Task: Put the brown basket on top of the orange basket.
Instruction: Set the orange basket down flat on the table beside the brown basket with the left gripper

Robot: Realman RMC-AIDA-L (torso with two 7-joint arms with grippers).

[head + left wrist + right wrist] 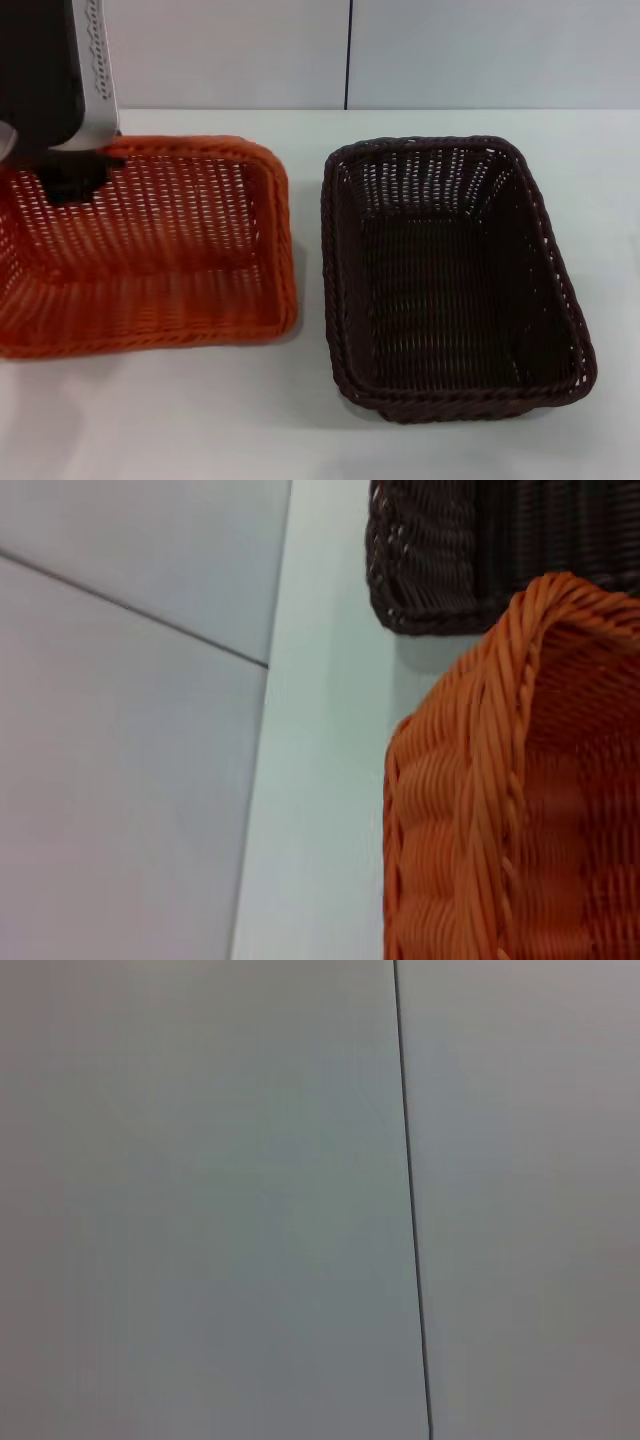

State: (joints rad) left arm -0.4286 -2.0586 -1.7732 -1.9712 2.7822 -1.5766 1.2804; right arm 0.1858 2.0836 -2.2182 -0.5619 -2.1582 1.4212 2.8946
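Observation:
The orange basket (150,250) is on the left of the white table, tilted with its far rim raised. My left gripper (75,172) is at that far rim near the back left corner, shut on it. The basket's braided rim is on the right of the left wrist view (510,780). The brown basket (450,275) sits flat on the table to the right of the orange one, a small gap between them. One of its corners also shows in the left wrist view (430,570). My right gripper is out of view, and its wrist view shows only a blank wall.
The white table (200,420) has bare surface in front of both baskets. A pale wall with a dark vertical seam (348,50) stands right behind the table.

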